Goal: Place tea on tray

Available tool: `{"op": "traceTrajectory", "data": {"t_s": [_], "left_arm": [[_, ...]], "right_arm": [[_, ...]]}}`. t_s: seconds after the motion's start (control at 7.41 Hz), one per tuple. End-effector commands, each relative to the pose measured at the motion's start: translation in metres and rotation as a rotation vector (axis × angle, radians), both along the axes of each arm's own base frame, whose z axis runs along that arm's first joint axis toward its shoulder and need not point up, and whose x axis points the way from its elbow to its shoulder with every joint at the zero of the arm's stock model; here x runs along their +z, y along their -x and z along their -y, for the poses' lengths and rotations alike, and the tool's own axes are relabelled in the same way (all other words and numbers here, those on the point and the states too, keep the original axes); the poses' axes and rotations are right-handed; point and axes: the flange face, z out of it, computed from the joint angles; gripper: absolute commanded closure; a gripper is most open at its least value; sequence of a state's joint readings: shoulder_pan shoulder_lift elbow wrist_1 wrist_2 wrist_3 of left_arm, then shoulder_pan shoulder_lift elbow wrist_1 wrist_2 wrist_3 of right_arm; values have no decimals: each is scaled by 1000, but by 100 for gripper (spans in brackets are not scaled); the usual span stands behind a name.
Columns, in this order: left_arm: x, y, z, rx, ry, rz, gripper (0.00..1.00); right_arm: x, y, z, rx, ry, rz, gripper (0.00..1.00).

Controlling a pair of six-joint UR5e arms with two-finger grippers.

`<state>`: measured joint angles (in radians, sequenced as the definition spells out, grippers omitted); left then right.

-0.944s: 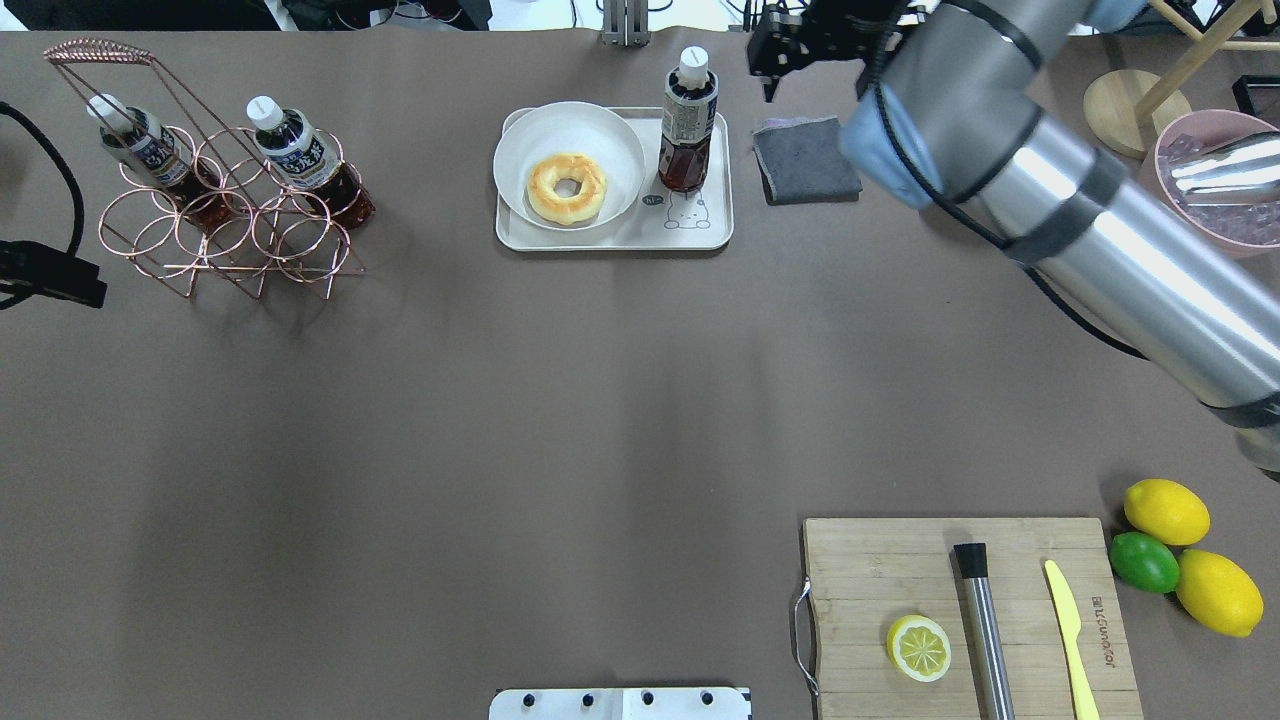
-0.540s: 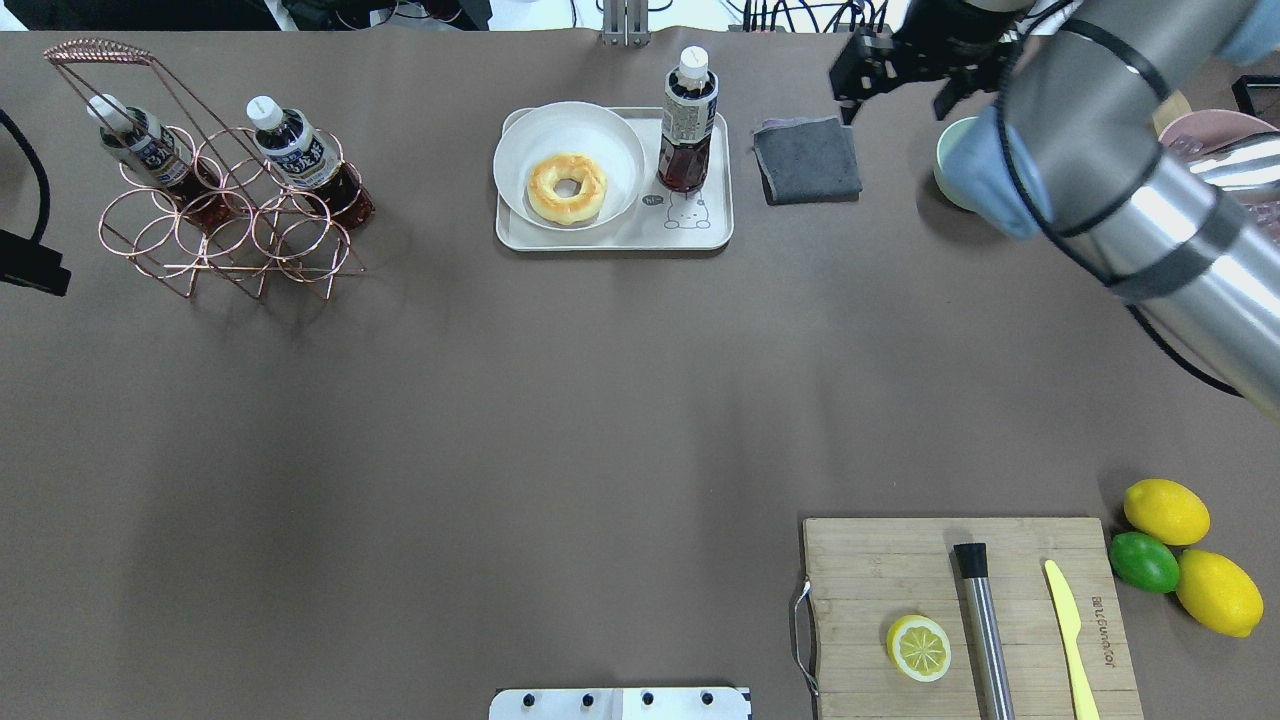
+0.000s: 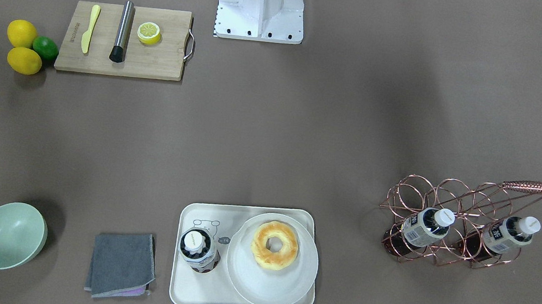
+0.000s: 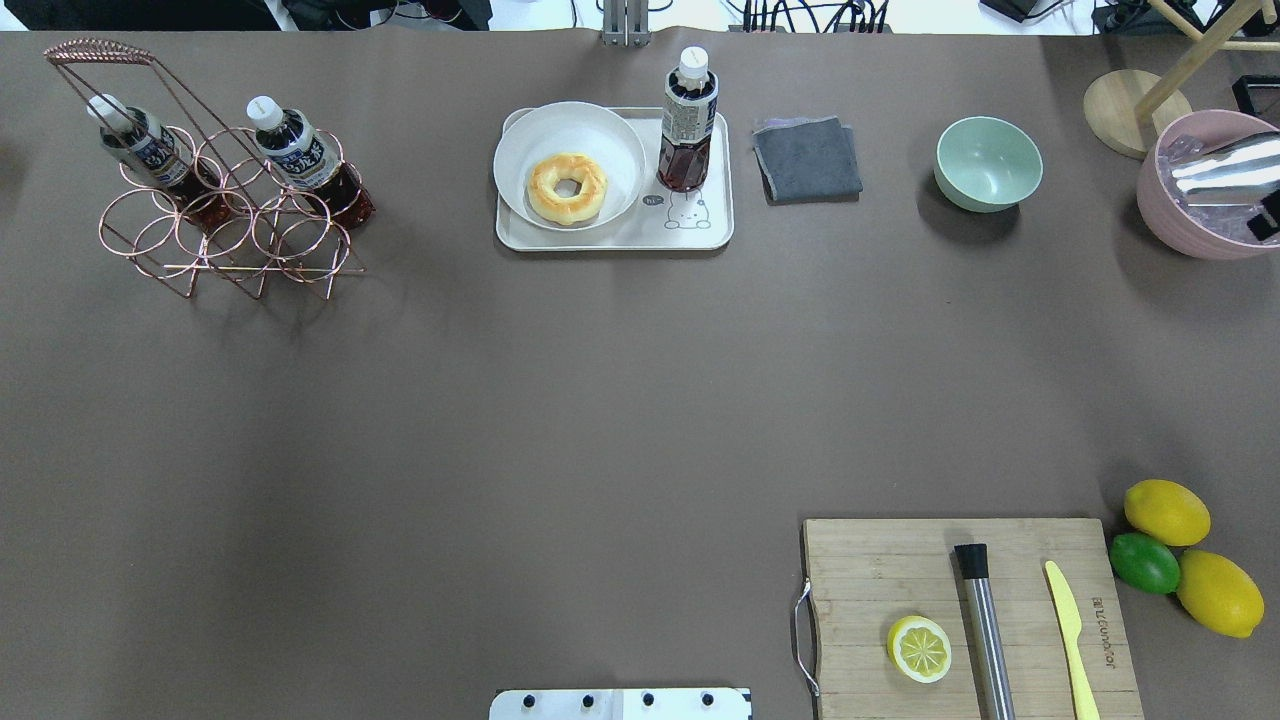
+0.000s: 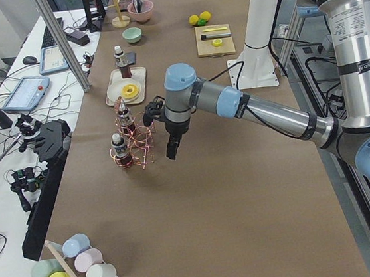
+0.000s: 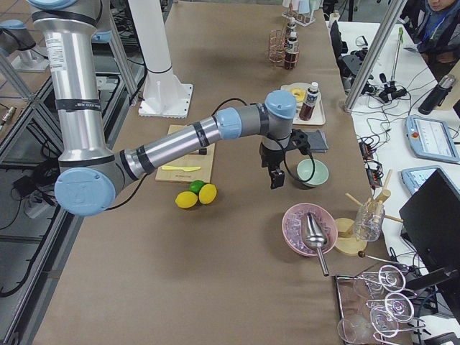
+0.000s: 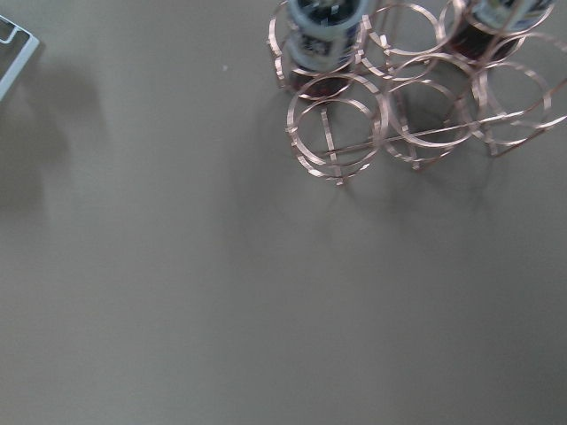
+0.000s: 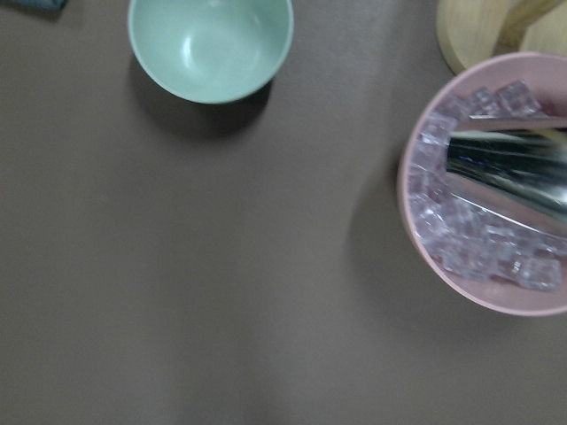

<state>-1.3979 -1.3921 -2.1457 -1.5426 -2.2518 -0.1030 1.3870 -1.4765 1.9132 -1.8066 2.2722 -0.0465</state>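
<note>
OK, from overhead I see the tea (image 4: 687,125) upright on the tray (image 4: 612,241), at its 3 o'clock end, with the plate (image 4: 605,140) and donut (image 4: 567,187) at 9. The left gripper (image 5: 172,152) hangs beside the wire rack (image 4: 228,215) and the right gripper (image 6: 274,182) beside the green bowl (image 4: 988,163). The fingers are spread wide on both.

The left arm (image 5: 269,112) stretches across the desk (image 5: 200,217), its tool (image 5: 171,152) hanging near a copper rack (image 5: 145,140) holding two bottles (image 5: 123,116); beyond, the tea (image 5: 121,57) stands upright on the tray (image 5: 140,72).
</note>
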Motion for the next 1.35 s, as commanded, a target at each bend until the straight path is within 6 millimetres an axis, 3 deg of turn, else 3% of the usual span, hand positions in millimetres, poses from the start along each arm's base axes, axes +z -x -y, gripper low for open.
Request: {"op": "traceTrajectory", "data": {"t_s": [0.0, 0.27, 0.54, 0.81, 1.21], "left_arm": [[66, 19, 1, 29, 8, -27, 3], [59, 29, -3, 51, -23, -83, 3], [71, 30, -1, 54, -7, -67, 3], [72, 31, -14, 54, 0, -68, 3], [71, 29, -11, 49, 7, -69, 3]], "right_arm": [[33, -34, -21, 26, 32, -13, 0], [55, -41, -37, 0, 43, -22, 0], [56, -65, -54, -16, -3, -12, 0], [74, -66, -57, -29, 19, -13, 0], [74, -70, -59, -27, 15, -10, 0]]}}
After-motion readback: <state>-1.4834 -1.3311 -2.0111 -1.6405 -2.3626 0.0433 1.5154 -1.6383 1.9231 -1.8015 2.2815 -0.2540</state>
